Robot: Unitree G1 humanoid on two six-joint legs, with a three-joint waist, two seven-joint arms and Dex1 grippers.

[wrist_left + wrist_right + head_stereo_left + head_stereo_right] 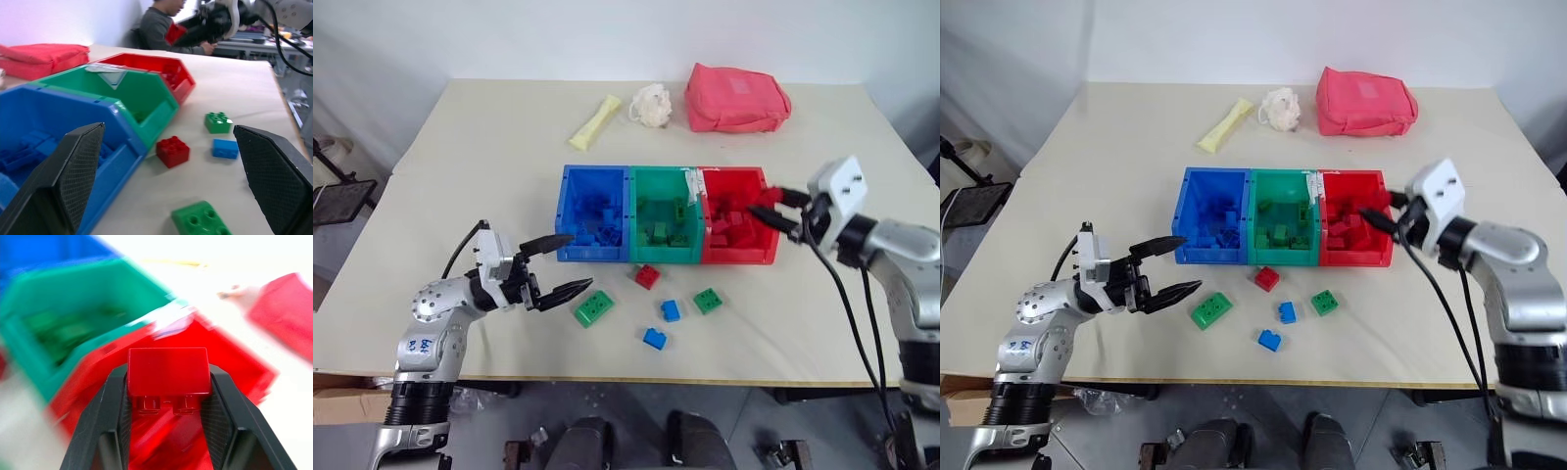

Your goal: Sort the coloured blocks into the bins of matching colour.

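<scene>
Blue bin (570, 211), green bin (641, 186), red bin (744, 257) holding matching blocks, right jaws (168, 396) pinching red block (168, 372), left jaws (558, 266) spread

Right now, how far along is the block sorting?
All three bins already hold matching blocks. The right gripper grips a red block at the red bin. Left on the table: one red, two green, two blue.

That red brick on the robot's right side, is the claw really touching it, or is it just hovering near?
Touching. In the right wrist view both black fingers press against the sides of the red brick, with no gap between them; the right gripper has it clamped.
</scene>
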